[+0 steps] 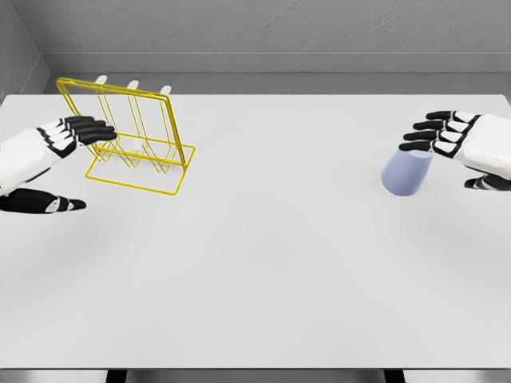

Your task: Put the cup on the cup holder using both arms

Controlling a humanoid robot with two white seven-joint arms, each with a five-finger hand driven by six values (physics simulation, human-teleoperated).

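i'm looking down from the head camera at a white table [255,263], working across from the left edge. my left hand [48,163] is coming in at the far left, palm turned inward, its black fingers [88,130] stretched out and its thumb pointing right lower down; it is gripping nothing. the fingertips are lying over the left side of the yellow wire rack [136,136] as i see it, though i cannot tell whether they are touching the wire. the rack is sitting on the table's back left part, its frame leaning, with three white pegs [132,84] poking up behind its top bar.

the middle of the table is lying between the rack and the cup, which are well apart.

over on the right, the pale blue cup [406,172] is resting on the table, tilted, its narrower end up toward my right hand [467,148]. that hand is reaching in from the right edge with its fingers spread and extended to the left, fingertips just above the cup's upper rim. it is not closing around the cup; whether the fingers are brushing the rim, i cannot tell.
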